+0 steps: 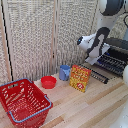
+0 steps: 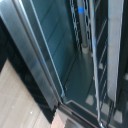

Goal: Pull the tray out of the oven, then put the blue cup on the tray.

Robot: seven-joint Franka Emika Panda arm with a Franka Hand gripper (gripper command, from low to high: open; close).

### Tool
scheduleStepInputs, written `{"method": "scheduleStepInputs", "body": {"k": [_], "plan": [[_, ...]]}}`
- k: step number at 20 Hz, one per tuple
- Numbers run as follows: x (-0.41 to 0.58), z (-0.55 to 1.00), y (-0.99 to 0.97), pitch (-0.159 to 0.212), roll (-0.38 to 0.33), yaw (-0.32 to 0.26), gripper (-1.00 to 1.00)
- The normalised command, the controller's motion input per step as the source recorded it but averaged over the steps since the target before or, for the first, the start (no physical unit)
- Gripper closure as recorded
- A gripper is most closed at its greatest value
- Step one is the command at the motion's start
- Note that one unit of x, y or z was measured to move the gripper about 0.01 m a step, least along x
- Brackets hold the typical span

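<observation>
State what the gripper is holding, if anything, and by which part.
It cannot be told: the gripper is at the oven near the tray, its fingertips hidden.

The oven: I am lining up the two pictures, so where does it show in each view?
Exterior view: the oven sits at the exterior view's right edge, behind the arm, its tray of dark bars showing.
Wrist view: the oven fills most of the picture, seen close up, glassy door and interior.
Shared landmark: the light wooden table.
</observation>
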Motion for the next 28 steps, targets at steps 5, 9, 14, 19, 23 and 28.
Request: {"method": "scheduleStepInputs", "body": {"k": [5, 9, 14, 19, 23, 28], "plan": [[0.013, 0.0, -0.16, 0.036, 0.0, 0.026, 1.0], [-0.033, 0.09, -0.24, 0.0, 0.015, -0.003, 1.0], [-0.134, 0.31, -0.55, -0.006, 0.068, -0.004, 1.0], [-0.065, 0.26, -0.39, 0.0, 0.068, 0.0, 1.0], [-0.093, 0.07, -0.15, 0.0, 0.075, -0.019, 1.0], [-0.078, 0.0, -0.03, -0.013, 0.021, -0.065, 1.0]]}}
